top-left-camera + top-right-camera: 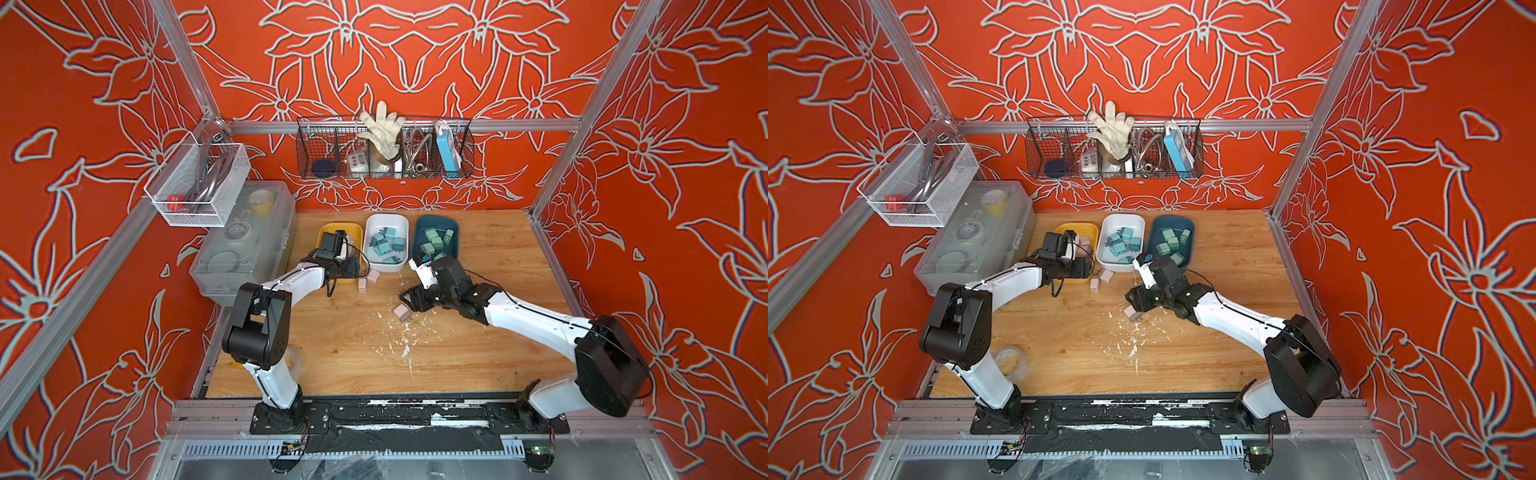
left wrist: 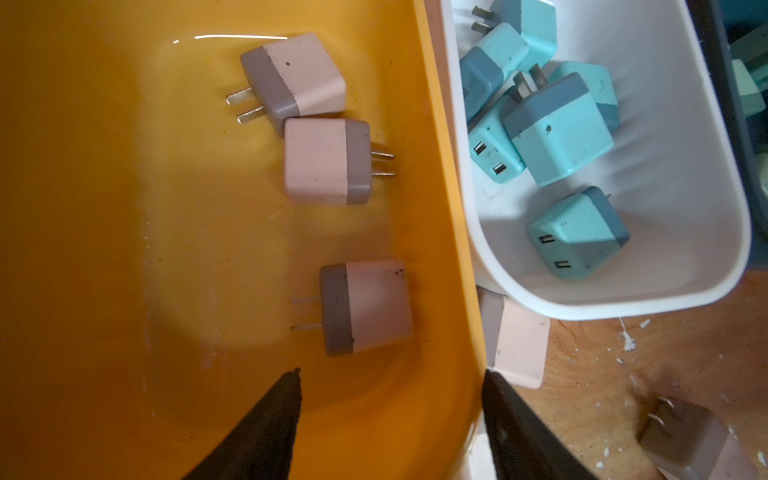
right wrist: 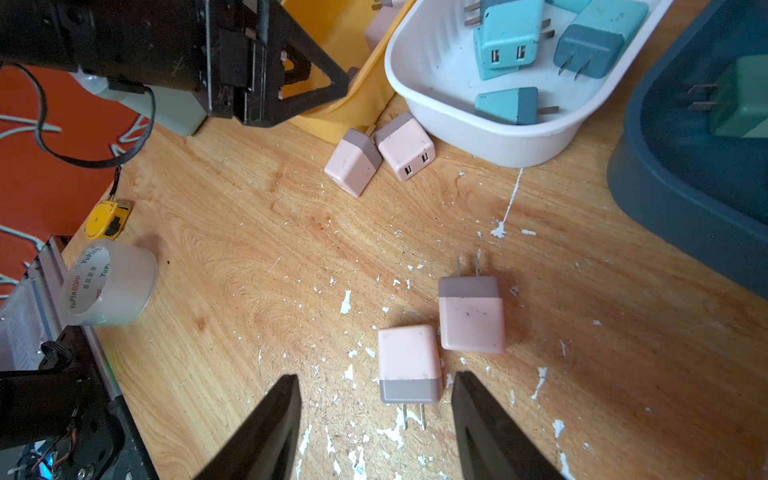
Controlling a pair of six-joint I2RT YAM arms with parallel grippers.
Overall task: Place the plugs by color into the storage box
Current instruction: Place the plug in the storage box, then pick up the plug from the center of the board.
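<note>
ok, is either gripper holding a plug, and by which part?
Nothing held. Left gripper open over the yellow bin; right gripper open above a pink plug lying on the table.

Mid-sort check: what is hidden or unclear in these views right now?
Yellow bin, both top views: left arm covers most of it, contents uncountable.
Dark blue bin, right wrist view: cut off by the edge; its green plug sits in shadow.
Pink plug, in a top view: partly under the right arm; any neighbour hidden.
Blurred pink plug, left wrist view: cut by the corner.
</note>
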